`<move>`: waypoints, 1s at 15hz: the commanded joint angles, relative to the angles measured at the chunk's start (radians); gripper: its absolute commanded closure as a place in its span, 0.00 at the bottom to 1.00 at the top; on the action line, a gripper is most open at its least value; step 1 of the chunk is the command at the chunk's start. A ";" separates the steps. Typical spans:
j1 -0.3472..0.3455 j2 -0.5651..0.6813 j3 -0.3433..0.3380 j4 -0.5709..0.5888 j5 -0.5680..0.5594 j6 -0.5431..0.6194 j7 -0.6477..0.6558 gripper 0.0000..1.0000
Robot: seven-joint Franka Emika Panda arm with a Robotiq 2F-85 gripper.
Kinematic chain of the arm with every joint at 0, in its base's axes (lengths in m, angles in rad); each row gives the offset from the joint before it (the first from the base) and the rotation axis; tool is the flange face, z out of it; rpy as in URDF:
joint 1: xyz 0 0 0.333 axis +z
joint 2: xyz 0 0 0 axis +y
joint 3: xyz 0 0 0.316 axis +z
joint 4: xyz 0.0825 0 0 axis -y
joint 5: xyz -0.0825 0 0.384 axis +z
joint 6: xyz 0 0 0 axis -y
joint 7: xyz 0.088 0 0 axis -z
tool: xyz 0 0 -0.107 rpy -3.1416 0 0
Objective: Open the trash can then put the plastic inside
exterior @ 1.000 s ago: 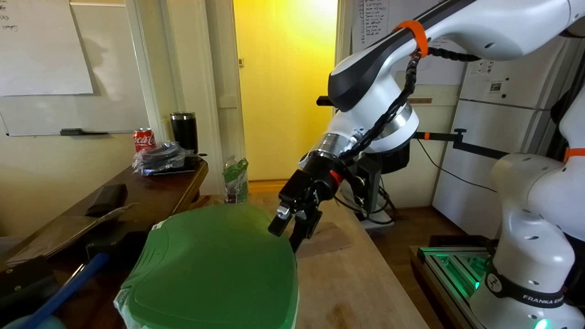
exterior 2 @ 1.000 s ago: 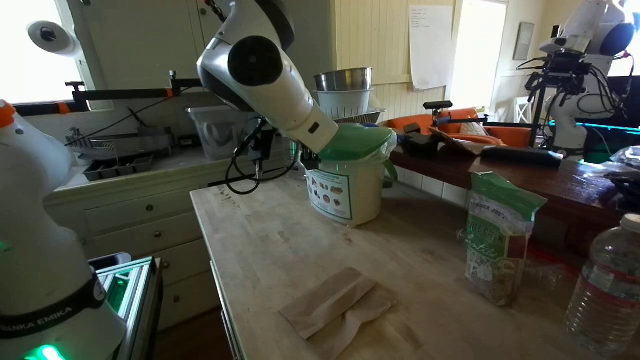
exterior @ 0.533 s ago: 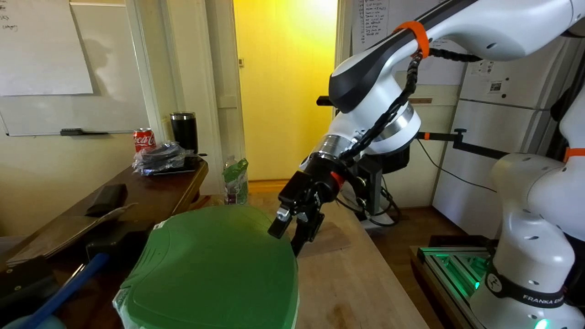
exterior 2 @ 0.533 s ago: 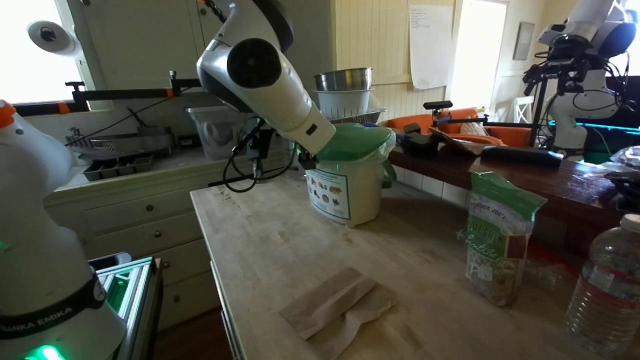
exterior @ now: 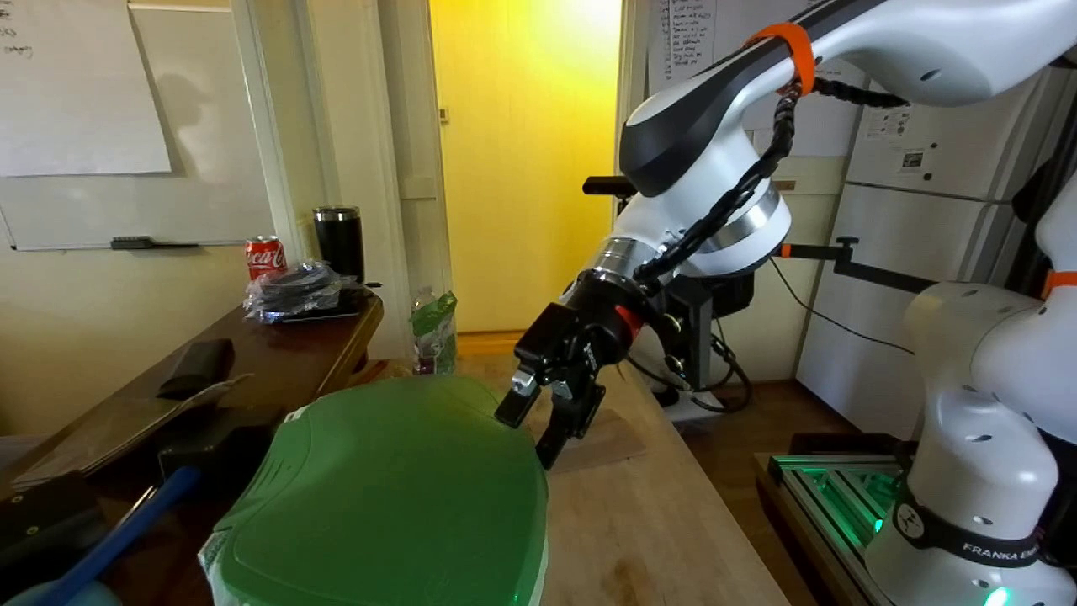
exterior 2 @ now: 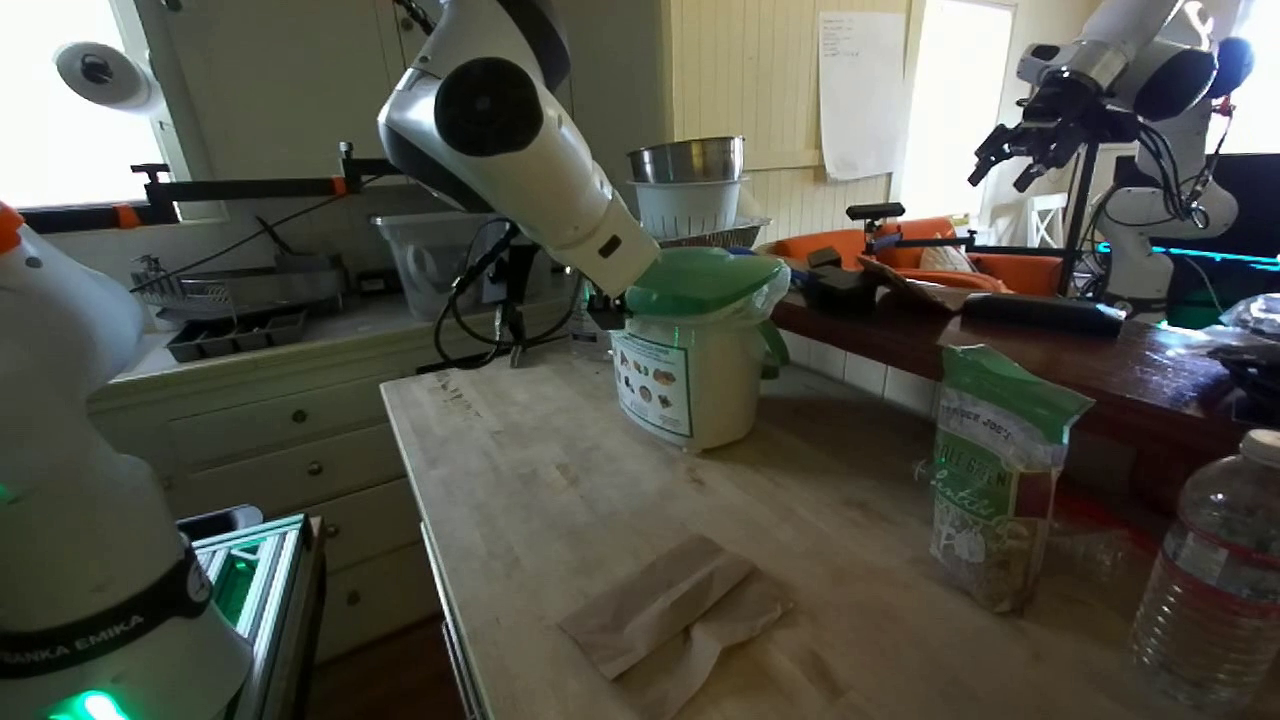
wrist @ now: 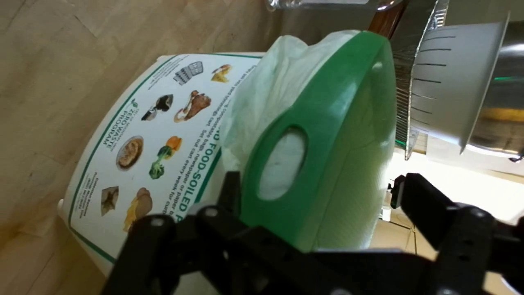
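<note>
The trash can has a glossy green lid (exterior: 404,497) and a white body with a printed label (exterior 2: 650,385). It stands on the wooden counter with its lid down and a pale bag liner (wrist: 262,98) sticking out under the rim. My gripper (exterior: 527,436) is open at the lid's near edge. In the wrist view, the gripper's fingers (wrist: 317,184) straddle the lid's edge by the oval handle hole, one on the body side, one above the top. I cannot tell whether they touch. In an exterior view the arm hides most of the gripper. I cannot tell which thing is the plastic.
On the counter are a flat brown paper (exterior 2: 685,610), a green and white food bag (exterior 2: 1000,490) and a clear bottle (exterior 2: 1210,590). A dark raised wooden shelf (exterior 2: 860,330) runs behind the can. Stacked bowls (wrist: 458,82) stand beyond the lid.
The arm has shifted slightly, its forearm moving right in one exterior view and left in another. The trash can has slid slightly left in both exterior views. A background robot's arm has moved.
</note>
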 commanded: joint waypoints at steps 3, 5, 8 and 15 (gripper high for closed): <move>0.002 -0.026 0.022 -0.033 0.021 0.032 0.086 0.00; 0.002 -0.044 0.023 -0.040 0.021 0.030 0.094 0.00; 0.001 -0.072 0.024 -0.046 0.017 0.031 0.107 0.00; -0.003 -0.138 0.025 -0.041 0.012 0.037 0.053 0.00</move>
